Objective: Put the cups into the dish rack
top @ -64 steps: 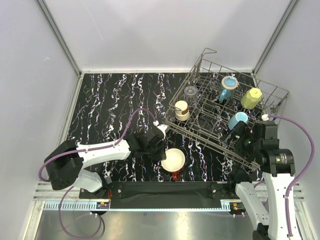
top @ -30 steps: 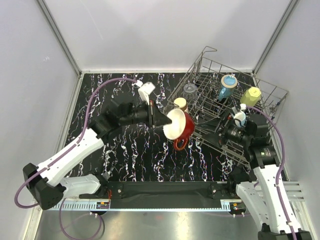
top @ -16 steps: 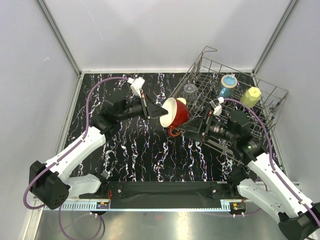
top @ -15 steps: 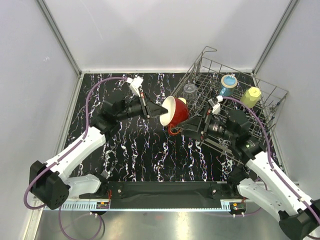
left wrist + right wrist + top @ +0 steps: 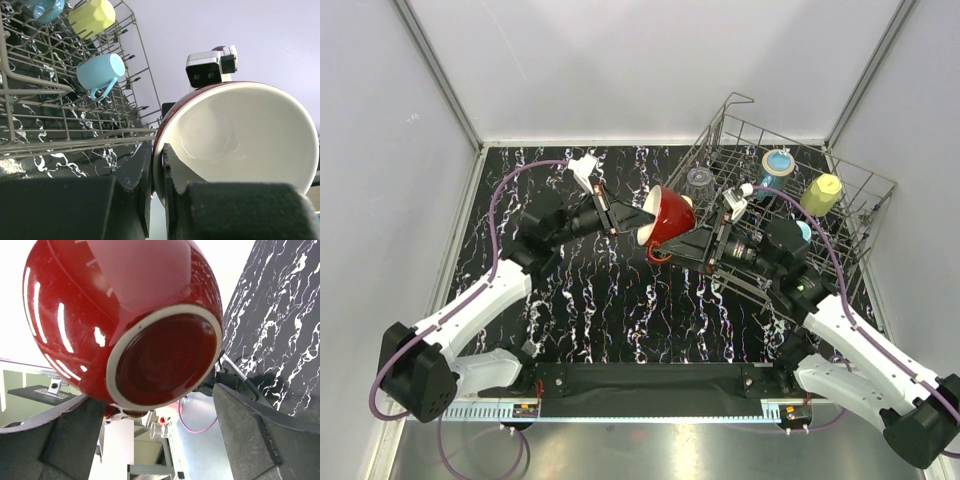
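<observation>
The left pincer (image 5: 638, 222) is closed on the red mug (image 5: 672, 215), held in the air above the black marbled worktop (image 5: 570, 310), just off the rack's (image 5: 825, 157) near-left side. In the left wrist view its two fingers (image 5: 159, 150) pinch the mug's wall at the rim, one inside the pale bowl and one outside. The mug (image 5: 240, 140) lies tipped on its side, its mouth towards the left arm and its base towards the right arm. Its handle hangs below.

The right pincer (image 5: 692, 240) stands wide open at the mug's base and has hold of nothing. In the right wrist view its fingers (image 5: 157, 395) spread to either side of the round foot of the mug (image 5: 125, 315). Whether they touch the mug I cannot tell.

The rack sits at the far right of the worktop, tilted. Five cups are in it: a clear tumbler (image 5: 701, 183) near its left end, a cream cup partly hidden behind the red mug, a teal mug (image 5: 777, 165) further in, a yellow mug (image 5: 823, 193) towards the right side, and a blue mug (image 5: 803, 230) partly hidden behind the right arm. The left wrist view shows the blue mug (image 5: 100, 70) standing among the tines, the yellow mug (image 5: 92, 15) beyond it.
</observation>
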You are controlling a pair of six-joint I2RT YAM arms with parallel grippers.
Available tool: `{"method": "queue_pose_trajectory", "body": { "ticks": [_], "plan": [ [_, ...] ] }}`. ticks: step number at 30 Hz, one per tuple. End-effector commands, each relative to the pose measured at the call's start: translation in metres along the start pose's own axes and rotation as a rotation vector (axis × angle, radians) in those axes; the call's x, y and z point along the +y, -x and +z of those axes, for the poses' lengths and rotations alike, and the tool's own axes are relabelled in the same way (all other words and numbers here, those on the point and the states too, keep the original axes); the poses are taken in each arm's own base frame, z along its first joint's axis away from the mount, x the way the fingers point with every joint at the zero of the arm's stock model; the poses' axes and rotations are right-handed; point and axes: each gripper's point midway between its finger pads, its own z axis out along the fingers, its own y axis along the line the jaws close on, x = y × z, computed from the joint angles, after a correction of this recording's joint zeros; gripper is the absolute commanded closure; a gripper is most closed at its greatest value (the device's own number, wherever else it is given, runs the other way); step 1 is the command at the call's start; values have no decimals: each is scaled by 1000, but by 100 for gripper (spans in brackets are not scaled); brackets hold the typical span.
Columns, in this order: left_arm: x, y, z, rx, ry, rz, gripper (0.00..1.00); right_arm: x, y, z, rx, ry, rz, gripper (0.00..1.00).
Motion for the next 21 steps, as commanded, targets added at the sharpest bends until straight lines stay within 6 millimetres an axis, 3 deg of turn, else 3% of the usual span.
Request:
{"method": "queue_pose_trajectory", "body": {
  "ticks": [1,4,10,14,16,21],
  "plan": [
    [-65,4,-15,-16,-209,106,100,20,24,-4,-139,24,-14,8],
    [-70,6,-18,-23,-208,113,100,15,24,-14,-165,-40,-15,8],
    [-72,9,-23,-49,-188,123,100,32,20,-24,-167,13,-2,6],
    [-69,8,-22,-52,-187,101,100,38,13,-11,-110,54,7,5],
    [-69,8,-23,-57,-189,97,100,52,8,-5,-89,118,-3,4],
    [-70,10,-24,-68,-181,97,100,57,3,14,-72,135,-12,6]
  ]
}}
